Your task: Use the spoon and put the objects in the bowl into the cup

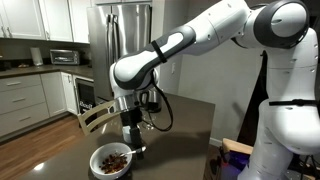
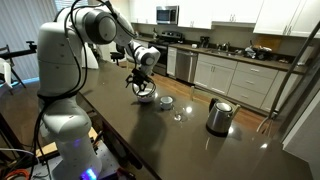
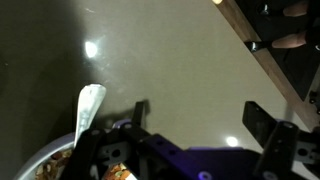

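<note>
- The black two-fingered gripper (image 3: pixel 195 112) hung over the dark glossy table (image 3: pixel 170 50), its fingers (image 3: pixel 140 110) standing wide apart with nothing between them.
- Just outside one finger lay the thin silver metal spoon (image 3: pixel 87 108), clear of the gripper. Its broad end reached past the rim of the wide white round bowl (image 3: pixel 45 158).
- The small brown and reddish bits (image 3: pixel 58 168) sat heaped inside that bowl, also seen in an exterior view (image 1: pixel 112 159).
- In an exterior view, the small squat white cup (image 2: pixel 166 101) stood on the table just beside the bowl, on the side away from the white robot arm (image 2: pixel 95 25).
- Farther along the table stood a steel kettle (image 2: pixel 219 116), well apart from the cup.
</note>
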Available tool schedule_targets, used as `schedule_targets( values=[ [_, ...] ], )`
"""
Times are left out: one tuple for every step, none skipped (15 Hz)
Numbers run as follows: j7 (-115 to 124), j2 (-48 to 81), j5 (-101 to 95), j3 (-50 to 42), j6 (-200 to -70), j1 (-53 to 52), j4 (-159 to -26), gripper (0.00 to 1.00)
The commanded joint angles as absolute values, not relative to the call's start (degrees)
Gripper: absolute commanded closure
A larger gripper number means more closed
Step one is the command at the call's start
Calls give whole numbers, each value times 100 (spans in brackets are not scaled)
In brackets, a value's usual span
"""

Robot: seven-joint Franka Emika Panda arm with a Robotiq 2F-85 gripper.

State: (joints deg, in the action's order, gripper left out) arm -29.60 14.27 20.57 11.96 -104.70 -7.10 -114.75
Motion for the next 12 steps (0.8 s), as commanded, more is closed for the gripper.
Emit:
schedule_targets(
  values=[
    [-3190,1326,2451,1234,-10510,-599,-11678,0],
    [-3205,1314,2533,1237,-10555,-601,-11725,0],
    [-3230,1315,2608,1242,-10570,-603,-11751,0],
    [-3250,1324,2652,1250,-10617,-620,-11793,0],
    [-3247,1320,2664,1250,-10661,-641,-11831,0],
    [-3273,1329,2664,1256,-10708,-659,-11874,0],
    [-3281,1340,2653,1263,-10750,-677,-11912,0],
    [-3259,1348,2584,1270,-10839,-704,-11967,0],
    [-3226,1352,2521,1277,-10945,-727,-12027,0],
    [-3174,1351,2403,1282,-11116,-765,-12103,0],
    [-3134,1354,2316,1288,-11268,-789,-12167,0],
    [-3113,1352,2217,1291,-11426,-815,-12238,0]
  ],
)
